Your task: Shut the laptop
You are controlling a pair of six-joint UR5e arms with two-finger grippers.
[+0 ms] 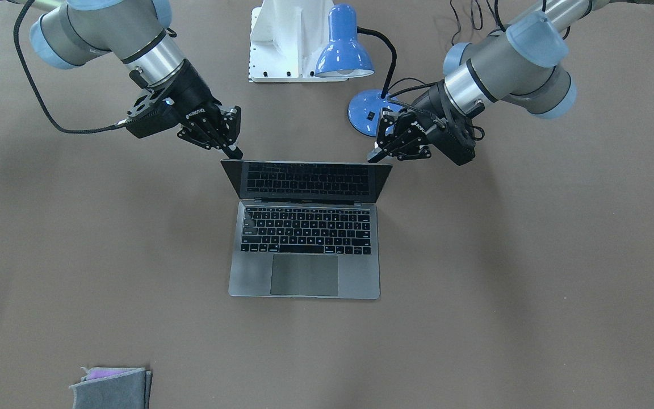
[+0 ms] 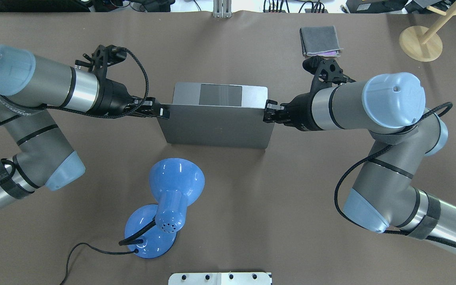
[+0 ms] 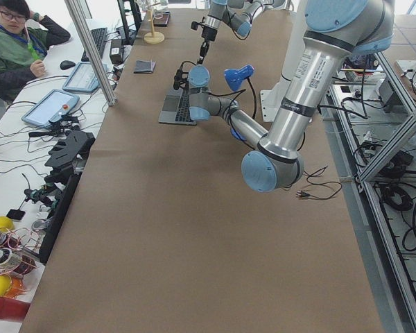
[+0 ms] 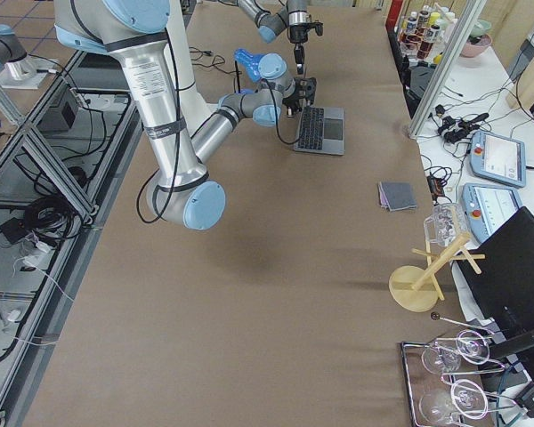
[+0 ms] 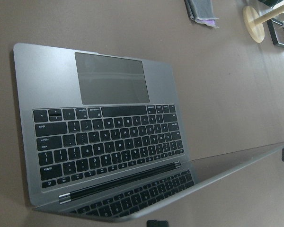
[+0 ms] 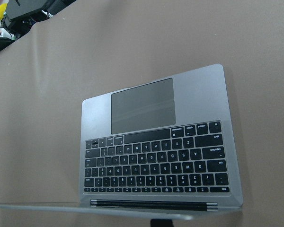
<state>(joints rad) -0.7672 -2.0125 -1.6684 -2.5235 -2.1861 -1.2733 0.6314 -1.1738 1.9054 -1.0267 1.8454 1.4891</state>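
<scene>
**A:** Mid-tabletop (image 1: pixel 531 295), the laptop (image 1: pixel 304 272) sat open, hinge toward the robot, lid up, keys exposed. Which step was this?

**B:** Start of the close. Left tool (image 1: pixel 374 156) and right tool (image 1: pixel 235 151) each sat behind 1 top corner of the lid. Fingers were together on both, clamped on nothing.

**A:** Contact?

**B:** Couldn't tell. They were touching the edge or just off it.

**A:** Next move?

**B:** My read: the 2 tools needed to push forward and down together, level, following the lid's arc. An uneven push risked twisting the lid or sliding the base. Ease off before it shuts.
</scene>
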